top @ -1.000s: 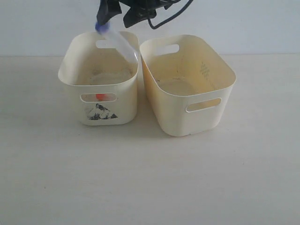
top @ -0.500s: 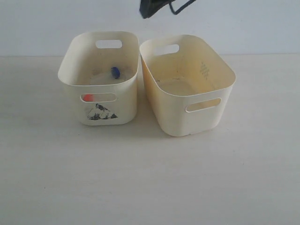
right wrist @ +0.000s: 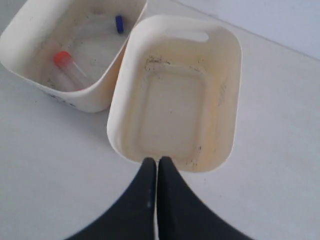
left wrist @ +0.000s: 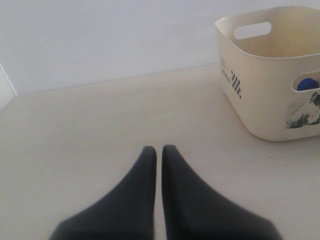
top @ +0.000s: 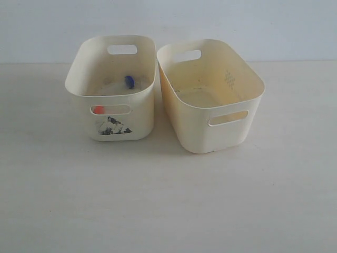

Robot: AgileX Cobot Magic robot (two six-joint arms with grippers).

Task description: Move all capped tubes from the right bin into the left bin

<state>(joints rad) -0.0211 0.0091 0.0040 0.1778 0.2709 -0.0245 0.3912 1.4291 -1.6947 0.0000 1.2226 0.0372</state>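
Dropped blue-capped tube (top: 129, 80) now lies in the left bin (top: 142, 120) near the orange-capped tube (right wrist: 70, 69); left hand (left wrist: 159, 150) and right hand (right wrist: 157, 161) are clenched, empty.

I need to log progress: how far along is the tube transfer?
Done: the right bin looks empty, and an orange-capped tube and a blue-capped tube lie in the left bin. In hand: nothing; the left gripper and right gripper are both shut and empty. Left: no tube seems to remain to move, so the job looks finished.
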